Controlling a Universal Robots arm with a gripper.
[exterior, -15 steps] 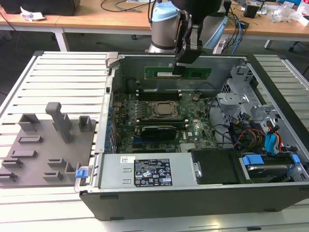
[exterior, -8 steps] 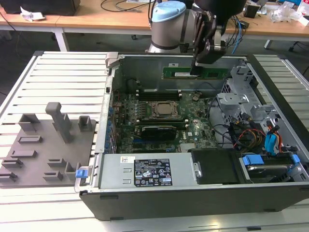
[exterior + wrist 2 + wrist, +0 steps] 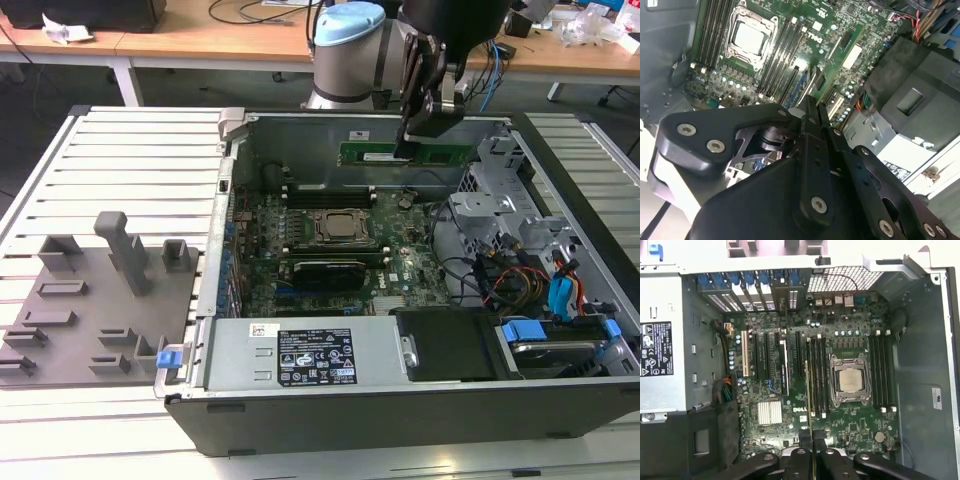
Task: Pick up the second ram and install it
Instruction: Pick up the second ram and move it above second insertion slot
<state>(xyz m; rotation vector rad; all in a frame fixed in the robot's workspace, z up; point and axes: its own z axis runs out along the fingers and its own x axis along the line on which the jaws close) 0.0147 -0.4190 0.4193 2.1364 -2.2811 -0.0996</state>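
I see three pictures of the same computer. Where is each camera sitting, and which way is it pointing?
Exterior view: off the arm, looking down into the open computer case; shows the arm and its gripper gripping the second ram.
First wrist view: on the arm, facing straight down at the motherboard; the gripper shows.
Second wrist view: on the arm, slanting across the motherboard; the gripper looms close.
Shared: both wrist views show the processor socket.
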